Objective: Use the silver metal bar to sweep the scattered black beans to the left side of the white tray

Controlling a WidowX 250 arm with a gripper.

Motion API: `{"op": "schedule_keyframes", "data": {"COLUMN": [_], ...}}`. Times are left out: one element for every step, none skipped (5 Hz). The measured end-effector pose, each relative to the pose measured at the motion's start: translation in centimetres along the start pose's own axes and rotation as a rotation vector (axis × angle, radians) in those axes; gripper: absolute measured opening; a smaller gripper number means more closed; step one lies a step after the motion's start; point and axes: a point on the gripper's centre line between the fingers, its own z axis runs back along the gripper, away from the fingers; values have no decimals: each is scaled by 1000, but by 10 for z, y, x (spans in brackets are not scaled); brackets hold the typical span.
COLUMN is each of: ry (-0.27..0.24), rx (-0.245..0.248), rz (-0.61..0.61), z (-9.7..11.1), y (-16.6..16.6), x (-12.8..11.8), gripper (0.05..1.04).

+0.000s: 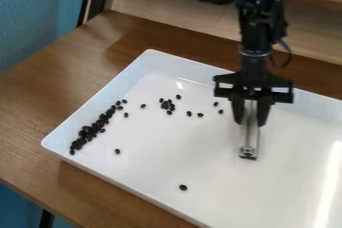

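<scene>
Metal bar and dark beans, in a white tray
Item: end effector (249, 122), hanging over the tray's right half, fingers clamped on a slim metal bar (249, 141); gripped from both sides, seemingly to steady it level, near end toward the camera.
Item: dark beans (89, 132), banked along the tray's left wall, which likely keeps them in; others strewn inward, one near the front edge.
Finish: bar silvery, straight, with small dark slots in its end; beans small, oval, near black.
Support: white tray (107, 96), raised rim, on a brown wooden table (32, 103).

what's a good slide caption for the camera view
Black gripper holding a slim metal tool over a white tray scattered with small black pieces
</scene>
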Motion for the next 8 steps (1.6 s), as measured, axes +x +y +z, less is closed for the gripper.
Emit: {"op": "schedule_keyframes", "data": {"ry": [-9, -11, 8, 19, 46, 92, 87, 100], "rx": [-2, -1, -3, 4, 24, 31, 3, -91], "rz": [13, 18, 40, 92, 83, 33, -30, -65], "z": [0, -1, 3, 8, 10, 11, 20, 41], "y": [16, 32, 78, 118, 140, 168, 170, 149], "x": [0, 3, 17, 26, 25, 12, 0, -10], "gripper": [377, 377, 377, 377, 377, 377, 377, 377]}}
